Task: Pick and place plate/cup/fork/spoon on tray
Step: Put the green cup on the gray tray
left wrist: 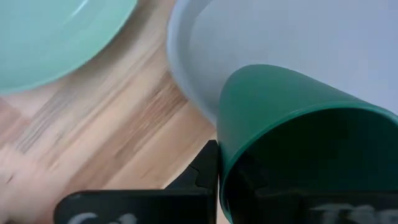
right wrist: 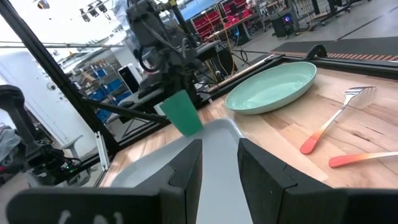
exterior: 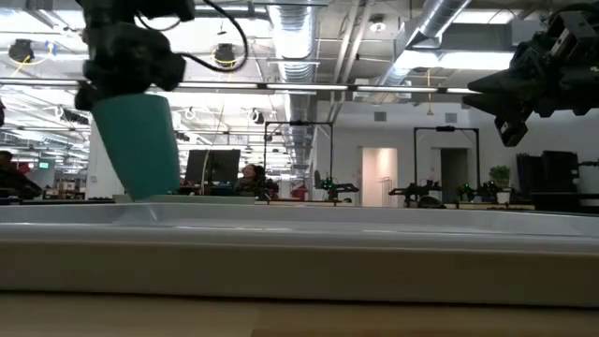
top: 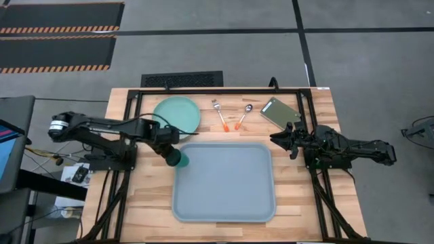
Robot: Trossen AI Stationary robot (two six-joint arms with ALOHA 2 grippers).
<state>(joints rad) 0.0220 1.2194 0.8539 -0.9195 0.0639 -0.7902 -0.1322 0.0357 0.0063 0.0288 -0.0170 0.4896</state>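
Note:
My left gripper (top: 169, 150) is shut on the dark teal cup (top: 178, 160), which hangs at the far left corner of the pale blue-grey tray (top: 224, 183). The mint-green plate (top: 177, 114) lies on the table beyond that corner. To its right, the fork (top: 218, 114) and the spoon (top: 243, 116) lie flat near the far edge, orange handles toward the tray. My right gripper (top: 277, 139) stands open and level off the tray's far right corner, with nothing between its fingers. The right wrist view also shows the cup (right wrist: 183, 112). My left gripper holds the cup by its wall at the rim (left wrist: 222, 163). One dark finger (left wrist: 202, 177) lies against the outside of the wall; the other is lost in the dark inside. The fingers come from above, slanting down. The cup (exterior: 138, 145) hangs tilted, open end up, its base just over the tray's corner.
A small green-grey flat rectangle (top: 279, 112) lies at the far right of the table. A black frame (top: 224, 89) runs round the table's edges. The tray's inside (right wrist: 211, 143) holds nothing.

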